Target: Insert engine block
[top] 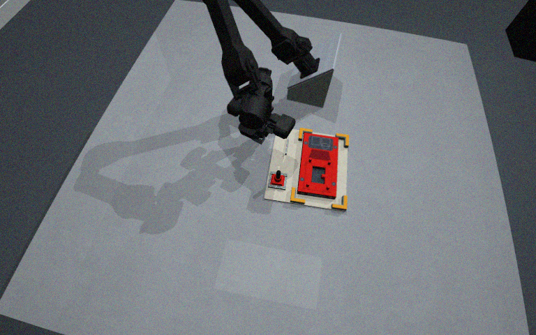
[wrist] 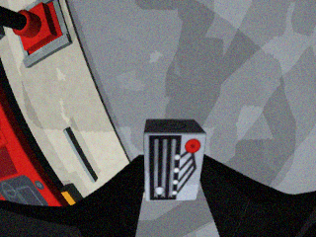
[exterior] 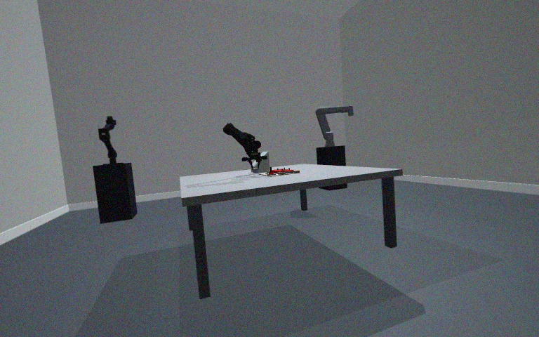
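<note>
My gripper (wrist: 172, 161) (top: 258, 136) (exterior: 254, 163) is shut on the engine block (wrist: 174, 158), a small grey block with dark slats and a red dot on its top face. It is low over the table, just left of the beige board (top: 282, 155) (wrist: 79, 93). In the top view the gripper hides the block. The red car body (top: 317, 163) (exterior: 283, 170) (wrist: 10, 152) lies flat on the board between orange corner brackets (top: 296, 196). Its rectangular opening (top: 317, 174) is to the right of the gripper.
A red pedestal with a black knob (top: 278, 179) (wrist: 41, 27) stands on the board's left side, near a thin dark slot (wrist: 81, 153). A dark wedge panel (top: 310, 93) stands behind the board. Part of my own dark arm (top: 292, 47) hangs above the wedge.
</note>
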### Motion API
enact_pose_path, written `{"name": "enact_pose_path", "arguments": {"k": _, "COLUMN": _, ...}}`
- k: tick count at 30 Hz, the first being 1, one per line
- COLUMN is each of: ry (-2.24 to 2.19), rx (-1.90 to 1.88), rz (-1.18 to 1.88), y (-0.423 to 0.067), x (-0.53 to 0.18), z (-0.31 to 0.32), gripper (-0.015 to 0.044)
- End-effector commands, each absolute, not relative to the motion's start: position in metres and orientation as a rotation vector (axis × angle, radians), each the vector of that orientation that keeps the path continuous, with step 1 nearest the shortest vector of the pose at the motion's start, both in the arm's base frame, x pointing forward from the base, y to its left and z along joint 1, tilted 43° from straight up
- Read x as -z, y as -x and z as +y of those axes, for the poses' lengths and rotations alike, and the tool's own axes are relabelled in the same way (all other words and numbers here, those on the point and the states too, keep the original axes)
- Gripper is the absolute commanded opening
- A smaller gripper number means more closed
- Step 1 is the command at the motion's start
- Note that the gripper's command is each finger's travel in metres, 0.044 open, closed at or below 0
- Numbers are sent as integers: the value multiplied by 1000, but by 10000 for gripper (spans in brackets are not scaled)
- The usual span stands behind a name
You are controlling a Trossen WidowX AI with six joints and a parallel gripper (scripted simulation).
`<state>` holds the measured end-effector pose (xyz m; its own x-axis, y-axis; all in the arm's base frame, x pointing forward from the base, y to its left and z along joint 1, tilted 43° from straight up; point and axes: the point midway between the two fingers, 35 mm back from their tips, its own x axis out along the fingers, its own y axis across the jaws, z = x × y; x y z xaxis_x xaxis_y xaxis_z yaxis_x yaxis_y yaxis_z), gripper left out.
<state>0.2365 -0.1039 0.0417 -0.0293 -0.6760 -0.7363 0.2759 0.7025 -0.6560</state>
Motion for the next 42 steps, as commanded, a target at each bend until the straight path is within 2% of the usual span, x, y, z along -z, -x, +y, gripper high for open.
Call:
{"name": "enact_pose_path", "arguments": {"k": 1, "ry": 350, "rx": 782, "rz": 1402, "y": -240, "x": -50, "z": -95, "gripper": 0}}
{"name": "enact_pose_path", "arguments": {"k": 30, "ry": 356, "rx": 790, "rz": 1402, "y": -235, "x": -117, "z": -37, "gripper": 0}}
{"name": "enact_pose_path", "arguments": {"k": 42, "ry": 390, "rx": 757, "rz": 1421, "y": -253, "x": -100, "z": -25, "gripper": 0}}
